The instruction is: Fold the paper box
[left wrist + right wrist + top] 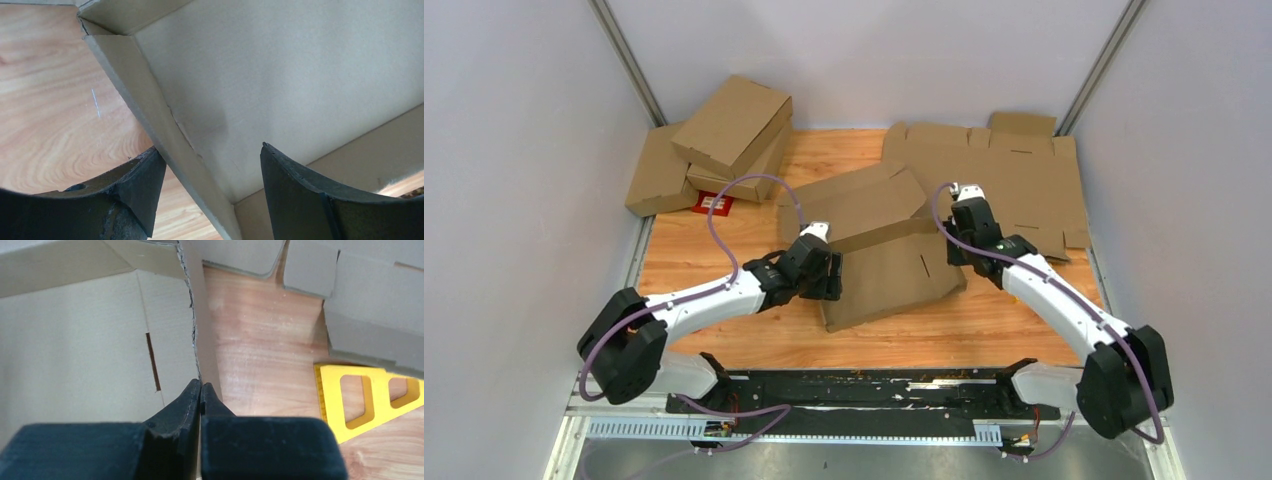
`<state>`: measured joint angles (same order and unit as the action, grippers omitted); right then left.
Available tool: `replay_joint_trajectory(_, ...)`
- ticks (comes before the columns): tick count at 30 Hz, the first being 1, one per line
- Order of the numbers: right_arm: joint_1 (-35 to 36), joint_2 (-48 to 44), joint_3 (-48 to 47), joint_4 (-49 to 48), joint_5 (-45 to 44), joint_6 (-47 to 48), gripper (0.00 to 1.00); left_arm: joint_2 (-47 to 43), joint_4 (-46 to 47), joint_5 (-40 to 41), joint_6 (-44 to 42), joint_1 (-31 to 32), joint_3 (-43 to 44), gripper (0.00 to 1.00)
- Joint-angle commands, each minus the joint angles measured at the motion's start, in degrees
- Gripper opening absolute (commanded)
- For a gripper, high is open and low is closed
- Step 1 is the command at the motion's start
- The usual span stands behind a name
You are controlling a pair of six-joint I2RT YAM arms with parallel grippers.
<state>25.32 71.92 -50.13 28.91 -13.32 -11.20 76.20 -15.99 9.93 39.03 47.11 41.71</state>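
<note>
The paper box (889,265) lies part-folded in the middle of the table, brown cardboard with a slot in its panel. My left gripper (832,278) is at its left edge. In the left wrist view the left gripper (212,167) is open, and the raised side wall (165,135) runs between its fingers without being clamped. My right gripper (952,245) is at the box's right edge. In the right wrist view the right gripper (201,390) is shut on the thin upright edge of a side flap (197,330).
Folded mailer boxes (724,130) are stacked at the back left, by a red label (714,203). A flat cardboard blank (1014,170) lies at the back right, its flaps (375,290) close beyond my right gripper. A yellow frame (370,400) lies on the wood.
</note>
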Motion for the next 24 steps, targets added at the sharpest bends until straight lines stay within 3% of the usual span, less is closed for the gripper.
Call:
replay_joint_trajectory(1,0.3,-5.1,2.6,0.3,4.8,-3.7,0.02,1.4,1.1,-0.2,-8.7,-0.2,3.7,0.76)
replay_joint_trajectory(7,0.3,-7.3,4.0,6.5,2.3,-7.2,0.03,3.1,-0.9,-1.3,-14.1,-0.2,4.7,0.69)
replay_joint_trajectory(10,0.3,-9.6,5.6,6.5,1.5,-9.4,0.10,4.2,-3.6,-0.6,-14.7,-0.2,5.9,0.67)
replay_joint_trajectory(11,0.3,-10.3,6.2,6.1,1.4,-10.0,0.15,4.5,-4.2,-0.4,-14.8,-0.2,6.4,0.67)
replay_joint_trajectory(13,0.3,-11.1,6.9,5.5,2.3,-9.7,0.38,5.0,-5.6,0.5,-15.0,-0.2,7.0,0.64)
replay_joint_trajectory(16,0.3,-11.5,7.1,5.4,0.6,-10.1,0.65,5.3,-6.6,0.7,-15.1,-0.2,7.4,0.59)
replay_joint_trajectory(17,0.4,-11.6,7.1,5.3,-0.2,-10.4,0.79,5.2,-6.8,0.9,-15.2,-0.2,7.5,0.59)
replay_joint_trajectory(18,0.3,-11.5,7.1,5.0,-0.5,-10.4,0.83,5.2,-7.0,1.2,-15.3,-0.2,7.6,0.58)
replay_joint_trajectory(24,0.3,-9.8,5.9,3.1,-1.1,-10.5,0.84,5.0,-8.0,4.5,-16.6,-0.2,7.1,0.56)
